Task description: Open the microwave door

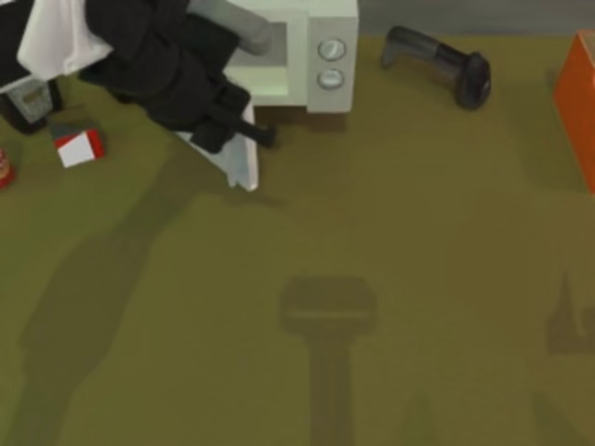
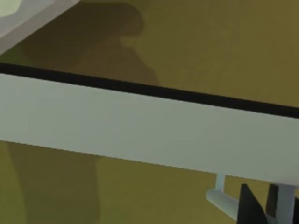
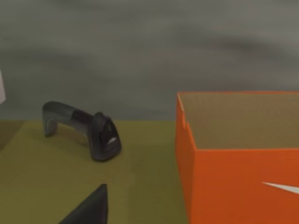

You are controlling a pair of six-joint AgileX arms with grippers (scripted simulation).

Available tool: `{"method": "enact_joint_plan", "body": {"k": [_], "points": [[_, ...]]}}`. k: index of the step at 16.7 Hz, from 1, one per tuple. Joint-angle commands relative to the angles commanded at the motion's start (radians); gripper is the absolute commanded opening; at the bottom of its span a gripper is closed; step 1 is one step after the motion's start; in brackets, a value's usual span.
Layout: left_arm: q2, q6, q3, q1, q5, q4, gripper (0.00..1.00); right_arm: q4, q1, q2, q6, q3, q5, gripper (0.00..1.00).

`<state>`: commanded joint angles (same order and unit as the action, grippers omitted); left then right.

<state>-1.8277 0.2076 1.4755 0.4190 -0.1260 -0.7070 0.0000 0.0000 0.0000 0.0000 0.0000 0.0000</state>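
- Door (image 2: 140,126) edge fills left wrist view — swung out from microwave (image 1: 321,51).
- Left gripper (image 1: 244,133) at door (image 1: 237,160); grip state — cannot tell.
- Right arm unseen.

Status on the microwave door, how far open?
Done: the microwave door has swung well out from the microwave, and the cavity shows beside the knobs. In hand: the left gripper sits at the door's outer edge; the left wrist view shows the door edge close up. Left: at most a little more swing, then let go. The right arm is out of the top view.
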Motion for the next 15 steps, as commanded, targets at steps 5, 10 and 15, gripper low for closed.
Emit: {"method": "enact_joint_plan", "body": {"k": [5,10,15], "points": [[0.039,0.119,-0.035,-0.046,-0.059,-0.007,0.0,0.0,0.0,0.0,0.0,0.0,0.0,1.0],[0.043,0.141,-0.046,-0.056,-0.071,-0.012,0.0,0.0,0.0,0.0,0.0,0.0,0.0,1.0],[0.043,0.141,-0.046,-0.056,-0.071,-0.012,0.0,0.0,0.0,0.0,0.0,0.0,0.0,1.0]]}}
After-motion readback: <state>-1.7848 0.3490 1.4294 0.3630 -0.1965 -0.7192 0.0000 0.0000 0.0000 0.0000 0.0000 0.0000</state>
